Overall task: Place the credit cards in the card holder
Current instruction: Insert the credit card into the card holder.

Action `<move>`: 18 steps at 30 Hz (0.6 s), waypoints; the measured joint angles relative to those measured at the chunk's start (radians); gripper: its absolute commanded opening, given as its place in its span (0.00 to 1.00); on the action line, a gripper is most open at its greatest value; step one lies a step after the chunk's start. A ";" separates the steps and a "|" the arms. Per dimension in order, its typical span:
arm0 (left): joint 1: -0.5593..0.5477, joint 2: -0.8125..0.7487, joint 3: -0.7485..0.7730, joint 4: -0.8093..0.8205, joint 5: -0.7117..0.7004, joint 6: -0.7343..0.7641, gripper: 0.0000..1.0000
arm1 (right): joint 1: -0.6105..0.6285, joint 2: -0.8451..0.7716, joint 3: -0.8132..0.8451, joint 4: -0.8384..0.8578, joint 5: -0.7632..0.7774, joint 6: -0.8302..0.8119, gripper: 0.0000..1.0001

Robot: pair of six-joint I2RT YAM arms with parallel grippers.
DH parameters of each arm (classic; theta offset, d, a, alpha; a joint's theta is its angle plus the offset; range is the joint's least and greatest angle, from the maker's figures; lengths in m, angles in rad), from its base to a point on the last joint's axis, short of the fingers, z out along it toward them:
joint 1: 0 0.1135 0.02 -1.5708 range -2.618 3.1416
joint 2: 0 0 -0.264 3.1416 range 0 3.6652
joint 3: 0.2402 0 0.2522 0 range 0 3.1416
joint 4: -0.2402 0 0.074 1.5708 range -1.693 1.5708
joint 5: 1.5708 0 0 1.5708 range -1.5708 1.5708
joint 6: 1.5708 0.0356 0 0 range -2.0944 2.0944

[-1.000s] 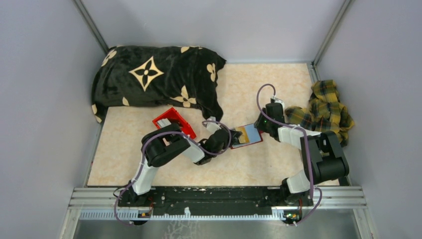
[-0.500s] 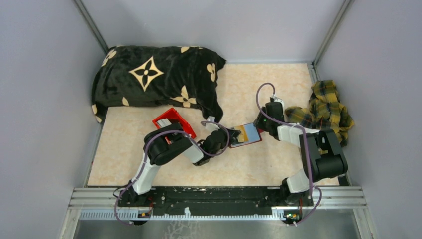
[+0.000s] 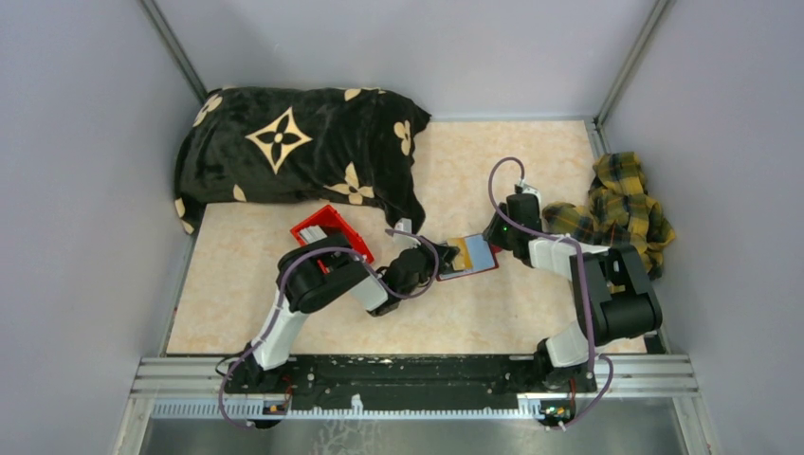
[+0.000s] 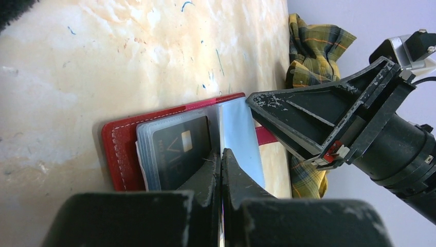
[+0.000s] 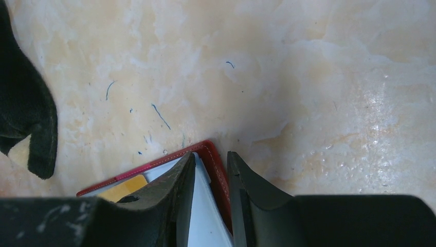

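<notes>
Card holder — lying open at mid-table between the arms, right gripper narrowed onto its red cover edge, seemingly to keep it spread, left gripper closed tight, a thin card or sleeve pinched in it, tips holding it upright beside the sleeved credit cards.

the card holder is a small dark-red wallet with pale stitching along its border, lined in pale blue-grey. it lies open on the marbled tabletop, roughly mid-table, inner side up. a stack of clear sleeves sits on one half; the top sleeve holds a dark card with a gold chip and "vip" lettering. a tan card shows inside as well, next to the blue-grey lining and just within the red border.
</notes>
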 measured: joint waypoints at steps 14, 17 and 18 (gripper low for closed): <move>0.002 0.029 -0.011 0.083 0.016 0.035 0.00 | 0.005 0.000 0.000 -0.002 0.001 0.001 0.30; -0.005 0.029 -0.013 0.079 0.004 -0.001 0.00 | 0.005 0.000 0.001 -0.003 0.001 0.001 0.30; -0.008 0.029 -0.016 0.075 -0.004 -0.025 0.00 | 0.005 0.001 0.004 -0.007 0.001 0.002 0.30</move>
